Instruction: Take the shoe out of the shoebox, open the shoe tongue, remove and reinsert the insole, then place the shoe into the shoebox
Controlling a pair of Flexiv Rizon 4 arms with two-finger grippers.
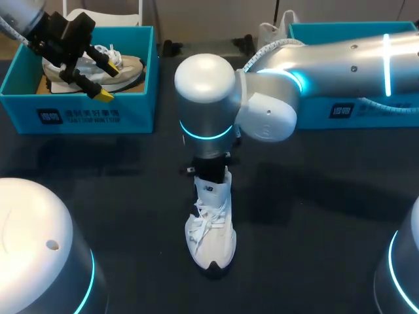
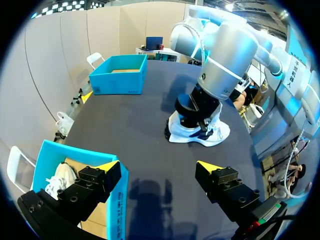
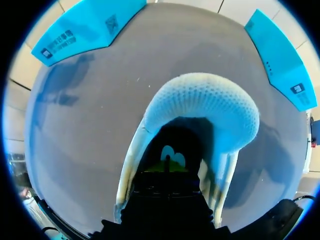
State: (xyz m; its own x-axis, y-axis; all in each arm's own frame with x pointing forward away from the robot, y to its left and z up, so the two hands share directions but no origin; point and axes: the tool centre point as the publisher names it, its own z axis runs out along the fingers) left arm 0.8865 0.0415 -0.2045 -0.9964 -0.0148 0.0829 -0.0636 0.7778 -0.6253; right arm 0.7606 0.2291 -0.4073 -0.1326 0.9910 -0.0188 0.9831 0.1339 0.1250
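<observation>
- On the left box (image 1: 141, 112) you get a dark label (image 1: 50, 116) with white signs and a line of dark print beside it, all too small to read.
- The right box (image 1: 314, 112) bears a like tag (image 1: 340, 110), which you cannot read either.
- The shoe (image 2: 215, 137) shows a dark logo (image 2: 204, 134) on its side and a pale mark (image 3: 172, 155) inside.

Dark table (image 1: 118, 196); second shoe (image 1: 127, 67) inside left blue box (image 1: 85, 114).

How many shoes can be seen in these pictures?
2. One white shoe stands mid-table under the right arm; another shoe lies in the left shoebox. The right shoebox is partly hidden, so more may exist.
</observation>
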